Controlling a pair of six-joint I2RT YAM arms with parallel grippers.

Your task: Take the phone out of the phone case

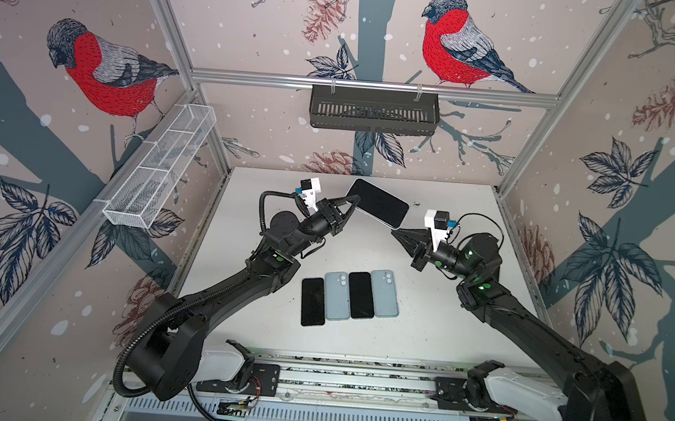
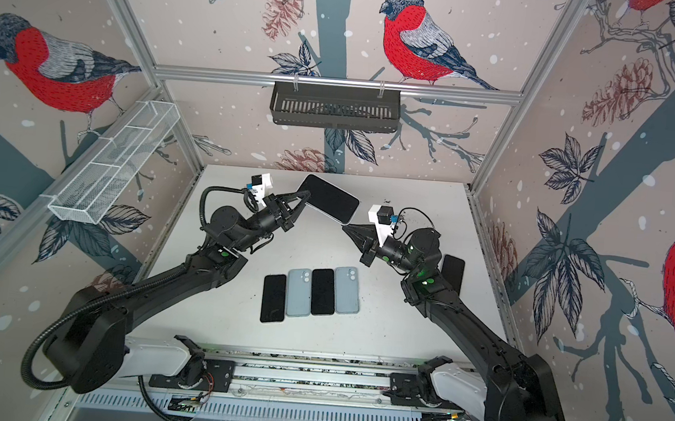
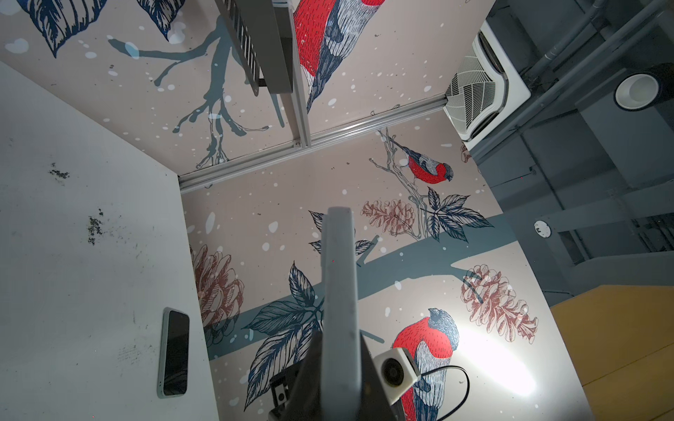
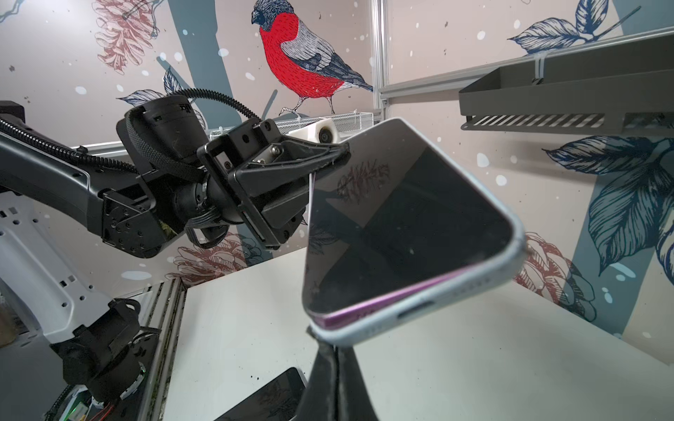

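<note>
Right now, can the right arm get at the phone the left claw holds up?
Probably yes: the shut right claw sits at the phone case's near corner, nothing between, and the left claw pinches only the far corner.

Edge-on phone case (image 3: 338, 277) between left tool (image 3: 339, 339) tips

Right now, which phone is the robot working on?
Find the white table, then look toward its far edge. The phone there hangs tilted in the air, pinched at a corner by the left gripper; the other phones lie flat.
</note>
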